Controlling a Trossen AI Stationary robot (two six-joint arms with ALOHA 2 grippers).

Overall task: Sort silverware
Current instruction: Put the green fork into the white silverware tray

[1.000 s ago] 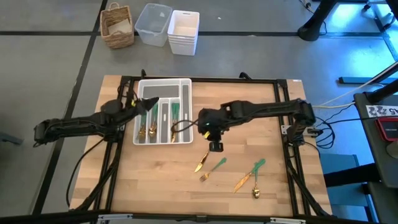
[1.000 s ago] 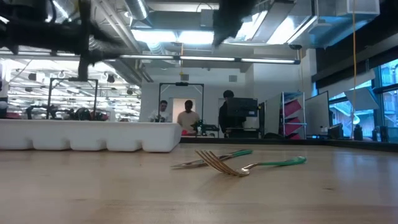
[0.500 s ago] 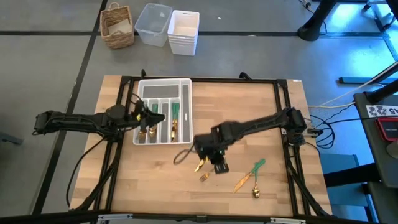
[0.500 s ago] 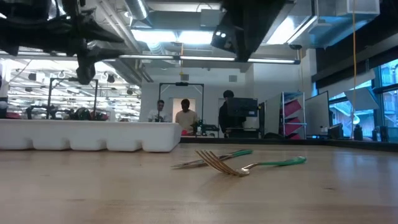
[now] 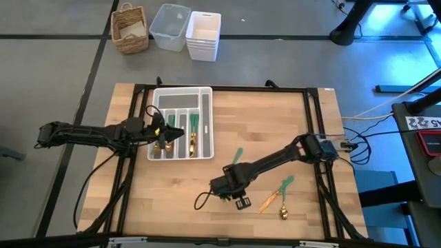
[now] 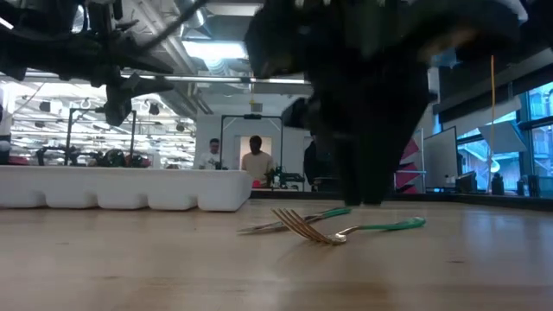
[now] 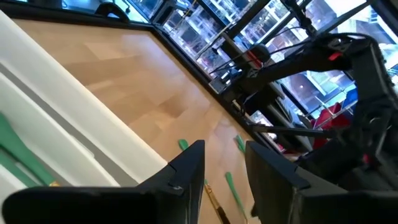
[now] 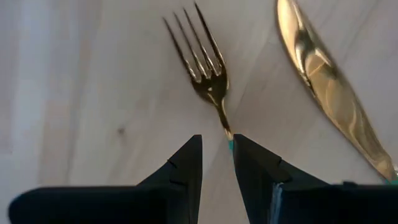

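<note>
Presumably to lift it for sorting, the right gripper (image 8: 216, 163) hangs low over the fork (image 8: 202, 68), fingers parted astride its neck, not yet gripping.

text: none readable | labels: a white one at the right side | signs: none | numbers: none

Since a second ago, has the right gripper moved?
Yes. The right gripper moved away from the tray toward the table's near edge, over the fork.
</note>
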